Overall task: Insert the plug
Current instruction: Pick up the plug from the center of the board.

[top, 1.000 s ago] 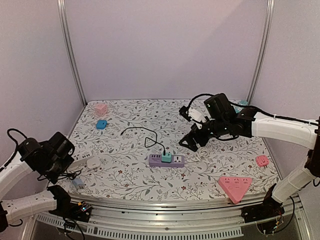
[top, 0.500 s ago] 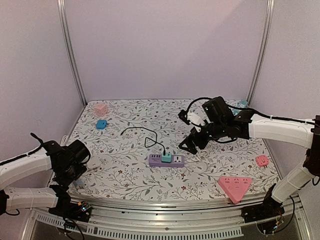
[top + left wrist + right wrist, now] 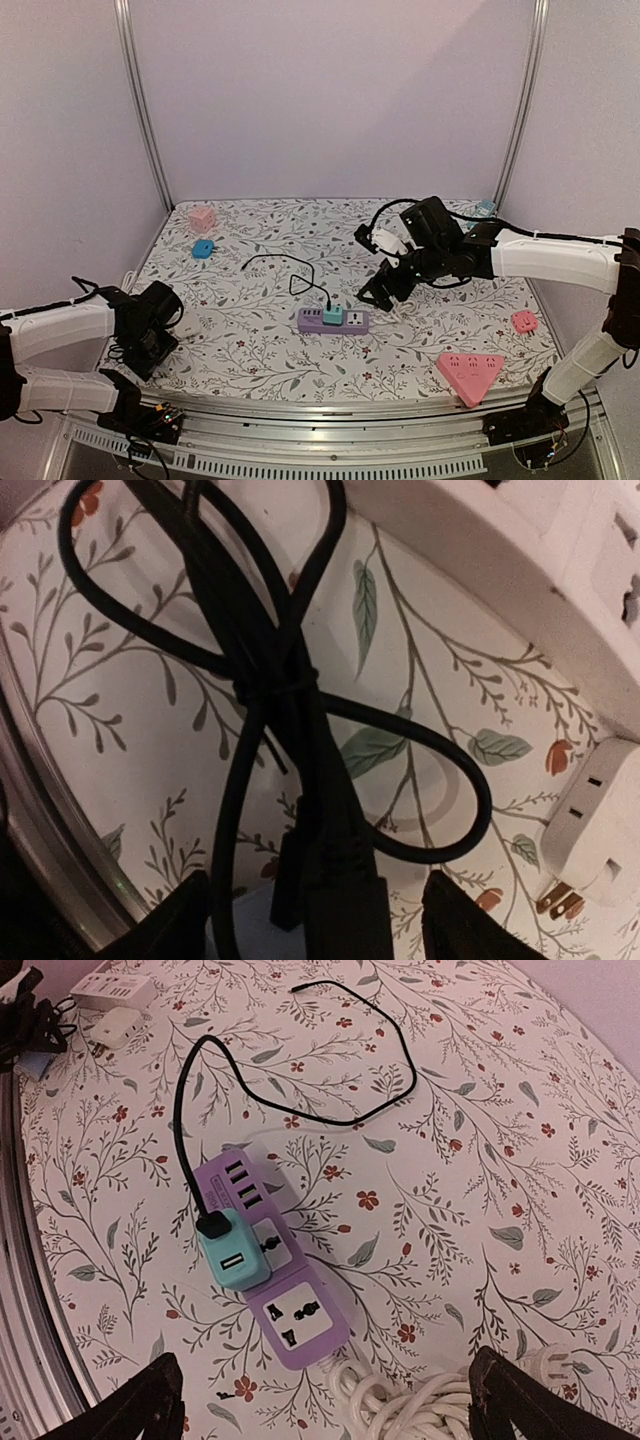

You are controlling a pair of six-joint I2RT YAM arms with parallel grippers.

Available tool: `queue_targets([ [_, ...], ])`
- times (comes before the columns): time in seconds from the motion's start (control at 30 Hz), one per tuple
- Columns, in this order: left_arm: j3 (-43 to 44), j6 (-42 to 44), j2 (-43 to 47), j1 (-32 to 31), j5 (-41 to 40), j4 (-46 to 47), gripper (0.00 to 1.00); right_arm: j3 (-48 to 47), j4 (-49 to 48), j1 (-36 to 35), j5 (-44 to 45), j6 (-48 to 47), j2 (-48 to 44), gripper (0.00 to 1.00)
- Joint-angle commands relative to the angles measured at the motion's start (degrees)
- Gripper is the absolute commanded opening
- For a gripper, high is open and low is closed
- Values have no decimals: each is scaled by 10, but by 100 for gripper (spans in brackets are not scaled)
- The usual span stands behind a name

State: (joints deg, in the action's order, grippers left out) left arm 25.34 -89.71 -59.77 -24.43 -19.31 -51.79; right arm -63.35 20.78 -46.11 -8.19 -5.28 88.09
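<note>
A purple power strip (image 3: 345,321) lies mid-table with a teal adapter (image 3: 333,316) plugged into it, and a black cable (image 3: 285,268) trails from that adapter. My left gripper (image 3: 150,348) hangs low over the front left corner. Its jaws stand open on either side of a black plug (image 3: 338,885) at the end of a tied black cable bundle (image 3: 268,675), with gaps showing on both sides. My right gripper (image 3: 328,1385) is open above the strip's free socket (image 3: 296,1318) and a white coiled cord (image 3: 425,1412), holding nothing.
A white adapter (image 3: 592,825) with bare prongs and a white power strip (image 3: 520,590) lie beside the bundle. A pink triangular socket (image 3: 468,372) and a small pink socket (image 3: 524,321) sit front right. A blue block (image 3: 203,248) and a pink cube (image 3: 202,217) are at back left.
My left arm swung in from the left edge and dropped over the black cable bundle, its jaws narrowing. The right arm sank slightly.
</note>
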Motion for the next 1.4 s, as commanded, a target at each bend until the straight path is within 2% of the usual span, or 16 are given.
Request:
queue_targets([
  [0.0,-12,13,-27,7,30,50,68,-7,3,1,11,-8,0,98],
  [0.17,2,33,-29,6,14,49,47,-7,5,1,15,-9,2,98],
  [0.4,20,42,23,6,23,-11,0,-14,11,1,15,-9,6,98],
  [0.57,51,40,113,1,13,-67,0,-28,27,1,5,-9,6,98],
  [0.7,136,102,149,-17,-41,-88,0,-53,43,1,-5,-4,4,98],
  [0.8,230,214,127,-47,-123,-81,0,-75,53,1,-9,2,-2,98],
  [0.87,293,328,95,-69,-170,-62,0,-87,60,1,-12,6,-7,98],
  [0.93,357,451,57,-82,-178,-16,0,-100,70,1,-17,12,-13,98],
  [1.0,400,593,9,-91,-135,50,0,-110,77,2,-24,13,-22,98],
  [1.1,447,716,-52,-113,7,146,0,-123,80,4,-39,13,-39,99],
  [1.23,493,799,-117,-168,174,252,0,-157,95,23,-118,12,-54,99],
  [1.33,501,829,-141,-207,293,334,0,-177,96,40,-271,19,-62,99],
  [1.37,500,838,-146,-219,326,359,0,-184,96,42,-295,19,-65,99],
])
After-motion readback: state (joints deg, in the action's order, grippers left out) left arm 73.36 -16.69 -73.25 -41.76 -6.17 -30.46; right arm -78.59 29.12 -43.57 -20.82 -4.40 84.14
